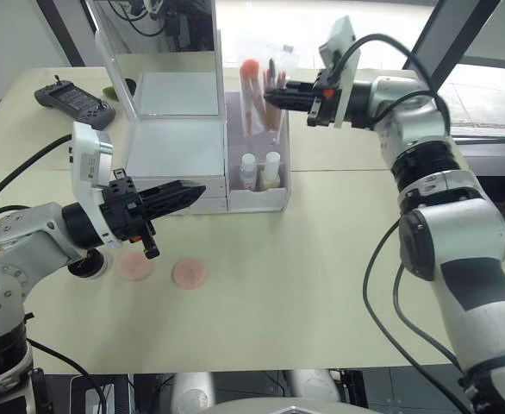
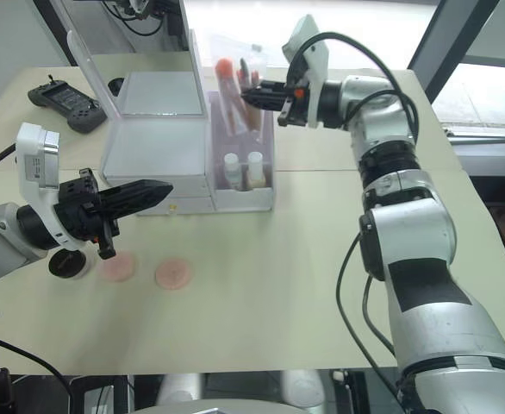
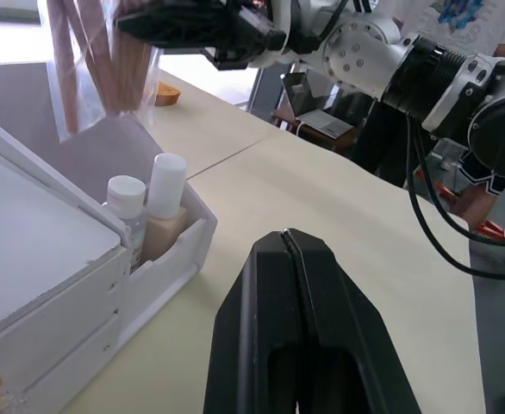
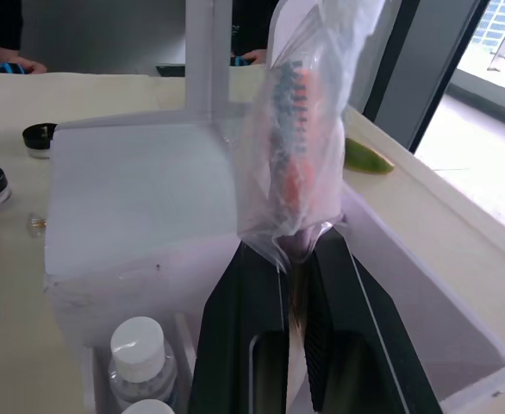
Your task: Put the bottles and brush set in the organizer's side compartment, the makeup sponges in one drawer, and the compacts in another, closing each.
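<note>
The white organizer stands at the back of the table with its mirror lid up and both drawers pushed in. Both bottles stand at the front of its side compartment. My right gripper is shut on the brush set, holding the pouch upright over the back of that compartment. My left gripper hovers shut and empty in front of the drawers. Two pink makeup sponges lie on the table below it. One compact sits partly under my left arm, another compact to the left of the organizer.
A black handheld controller lies at the table's back left corner. A green object rests on the table behind the organizer. Open tabletop stretches in front and to the right of the organizer.
</note>
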Tool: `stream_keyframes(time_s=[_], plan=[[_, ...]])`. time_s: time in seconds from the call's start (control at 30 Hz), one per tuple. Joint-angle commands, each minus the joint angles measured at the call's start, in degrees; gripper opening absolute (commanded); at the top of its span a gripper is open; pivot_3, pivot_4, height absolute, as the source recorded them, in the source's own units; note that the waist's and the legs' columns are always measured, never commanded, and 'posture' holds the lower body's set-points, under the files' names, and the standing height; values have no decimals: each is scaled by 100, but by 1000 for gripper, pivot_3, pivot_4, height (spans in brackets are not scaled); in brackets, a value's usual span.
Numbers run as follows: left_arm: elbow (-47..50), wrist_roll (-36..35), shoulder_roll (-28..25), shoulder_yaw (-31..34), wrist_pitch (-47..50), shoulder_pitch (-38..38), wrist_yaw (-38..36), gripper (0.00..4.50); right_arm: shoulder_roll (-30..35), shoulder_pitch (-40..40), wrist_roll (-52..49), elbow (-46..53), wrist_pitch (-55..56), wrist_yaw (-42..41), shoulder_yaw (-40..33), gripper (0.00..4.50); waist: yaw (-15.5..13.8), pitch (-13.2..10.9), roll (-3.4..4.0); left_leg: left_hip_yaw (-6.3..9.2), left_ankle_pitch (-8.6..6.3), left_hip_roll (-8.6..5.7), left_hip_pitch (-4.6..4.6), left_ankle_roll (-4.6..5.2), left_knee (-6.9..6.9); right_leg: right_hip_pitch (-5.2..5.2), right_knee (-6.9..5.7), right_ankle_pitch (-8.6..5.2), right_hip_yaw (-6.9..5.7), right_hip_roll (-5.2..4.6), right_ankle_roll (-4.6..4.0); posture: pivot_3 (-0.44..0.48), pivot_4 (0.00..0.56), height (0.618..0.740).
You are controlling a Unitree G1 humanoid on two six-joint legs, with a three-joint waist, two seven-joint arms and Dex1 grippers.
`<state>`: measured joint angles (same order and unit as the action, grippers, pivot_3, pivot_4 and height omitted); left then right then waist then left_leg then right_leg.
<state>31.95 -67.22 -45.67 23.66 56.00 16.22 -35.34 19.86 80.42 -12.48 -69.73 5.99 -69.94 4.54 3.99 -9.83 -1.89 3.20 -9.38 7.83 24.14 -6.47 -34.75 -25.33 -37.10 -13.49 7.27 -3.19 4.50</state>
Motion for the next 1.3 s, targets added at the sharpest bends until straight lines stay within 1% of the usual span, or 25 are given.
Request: stream_keyframes(time_s=[0.03,0.2,0.37,0.47,0.53,0.57,0.63,0.8,0.9,0.93,1.07,1.13,1.2,1.3], plan=[[223,-204,-190,334,-102,-118,179,0,-90,155,169,-127,392,6,-193,9,2,-1,1,0,0,0,-1,0,-1,1,-1,-2,0,0,3,0,150,705],[345,-673,-369,587,-121,-311,338,0,-220,6,619,-330,1012,206,-161,9,-1,-2,3,2,0,0,-1,-1,1,1,-1,-7,-1,0,12,0,150,705],[374,-781,-399,387,-195,-189,563,0,-273,-36,953,-489,1327,374,-177,9,0,-2,3,2,1,0,-1,-2,1,1,-1,-7,-1,0,11,0,150,705],[389,-894,-428,376,-231,-189,655,0,-254,-78,1175,-543,1522,511,-151,9,3,-2,3,2,1,0,-2,-2,1,2,-1,-6,-1,0,10,0,150,705],[406,-907,-444,360,-246,-217,676,0,-212,-120,1396,-571,1753,699,-70,659,2,-2,3,2,1,0,-2,-2,2,1,-1,-6,-1,0,10,0,150,705],[412,-906,-452,344,-254,-222,678,0,-203,-132,1449,-588,1773,724,-74,892,3,-2,3,2,1,0,-3,-2,2,2,-2,-6,-1,0,9,0,150,705],[416,-931,-465,326,-271,-227,673,0,-204,-134,1454,-606,1732,700,-169,1536,3,-2,3,2,1,0,-2,-2,2,2,-1,-6,-1,0,9,0,150,705],[349,-908,-474,164,-310,-148,600,0,-131,-14,1190,-540,1651,487,-560,3252,3,-2,4,3,1,0,-3,-2,1,3,-1,-4,-1,0,7,0,150,705],[266,-834,-480,44,-347,-53,520,0,0,102,920,-374,1532,154,-864,4267,-8,-3,5,3,1,0,-4,-2,1,5,-1,-4,-2,0,7,0,150,705],[242,-813,-485,17,-358,-30,500,0,43,132,832,-307,1473,59,-951,4473,-8,-3,5,3,1,0,-3,-2,0,6,-1,-4,-2,0,7,0,150,705],[63,-671,-552,-99,-403,104,314,0,298,256,243,395,633,-392,-1347,4473,-3,-15,25,3,1,0,-4,-3,0,6,-1,-4,-2,0,7,0,150,705],[-44,-578,-573,-175,-431,213,228,0,322,92,-50,1328,90,-467,-1375,4473,-5,-16,26,4,1,0,-5,-2,3,6,-2,-4,-3,0,7,0,150,705],[-160,-484,-552,-235,-485,347,163,0,288,-263,-95,2378,-327,-336,-1176,4473,2,-16,27,5,1,0,-4,-3,4,5,-3,-5,-4,0,9,0,150,705],[-394,-310,-354,-221,-697,650,334,0,310,-888,181,3584,-534,-164,-674,3908,-9,-16,28,5,1,0,-11,-3,4,9,-4,-11,-5,1,17,0,150,705]])
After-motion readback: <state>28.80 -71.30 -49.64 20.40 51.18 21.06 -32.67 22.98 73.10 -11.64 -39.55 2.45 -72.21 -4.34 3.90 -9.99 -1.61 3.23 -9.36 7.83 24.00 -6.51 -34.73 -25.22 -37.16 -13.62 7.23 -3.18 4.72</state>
